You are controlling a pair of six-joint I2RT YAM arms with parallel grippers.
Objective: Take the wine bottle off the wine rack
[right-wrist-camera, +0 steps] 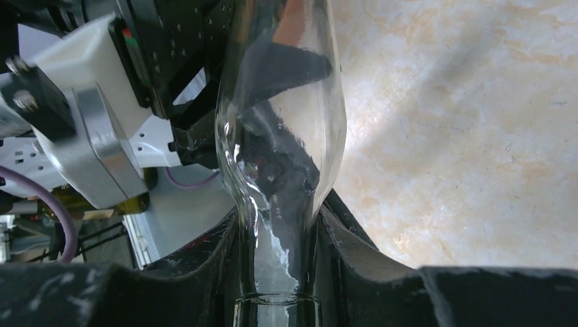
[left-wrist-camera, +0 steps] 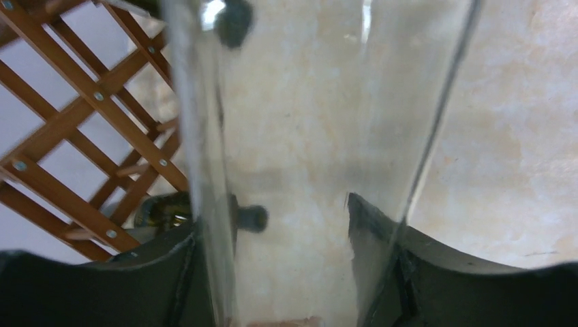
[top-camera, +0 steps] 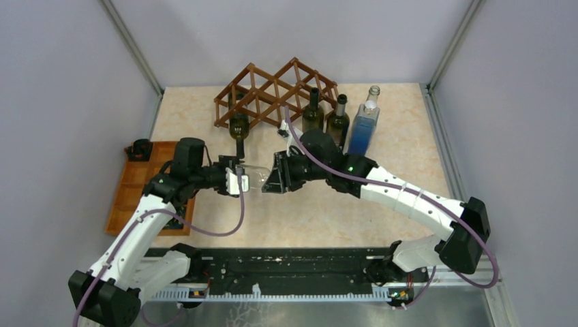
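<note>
Left end effector (top-camera: 240, 181) clamps the clear glass wine bottle (top-camera: 257, 176) by its body; right end effector (top-camera: 274, 177) pinches the neck, directly opposite.

The pale marbled surface (top-camera: 402, 146) carries a wooden wine rack (top-camera: 272, 92) at the back. Two dark green bottles (top-camera: 313, 114) and a blue bottle (top-camera: 363, 128) stand beside it, and a compartment tray (top-camera: 136, 194) lies at the left.

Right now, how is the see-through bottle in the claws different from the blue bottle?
The see-through bottle lies sideways, gripped between the left claw and the right claw. The blue bottle stands upright on the table, and nothing touches it. The see-through bottle has no colour, while the blue bottle looks blue below a clear neck. Both are out of the wine rack.
</note>
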